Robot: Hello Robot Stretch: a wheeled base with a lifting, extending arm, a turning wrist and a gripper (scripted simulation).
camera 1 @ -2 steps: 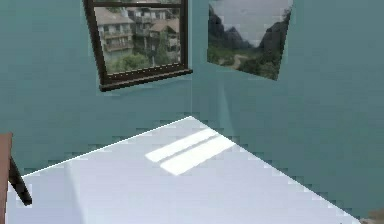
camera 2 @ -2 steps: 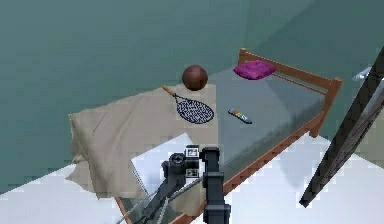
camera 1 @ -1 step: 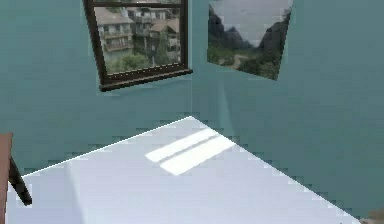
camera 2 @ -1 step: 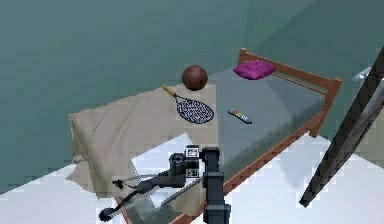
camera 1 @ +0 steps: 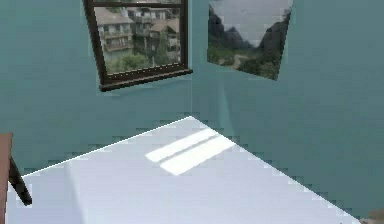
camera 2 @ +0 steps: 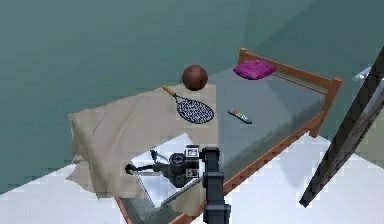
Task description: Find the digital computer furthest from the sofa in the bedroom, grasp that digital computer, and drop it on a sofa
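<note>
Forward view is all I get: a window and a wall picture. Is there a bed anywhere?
Observer: Yes, the arm side view shows a wooden bed with a tan blanket.
Operator: Any toys on it?
Observer: A brown ball near a tennis racket.
Operator: Where's the gripper?
Observer: The gripper is at a flat white thing on the blanket; I can't tell whether it holds anything.

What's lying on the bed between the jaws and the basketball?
A tennis racket lies flat on the tan blanket between the jaws and the basketball, in the arm side view.
</note>
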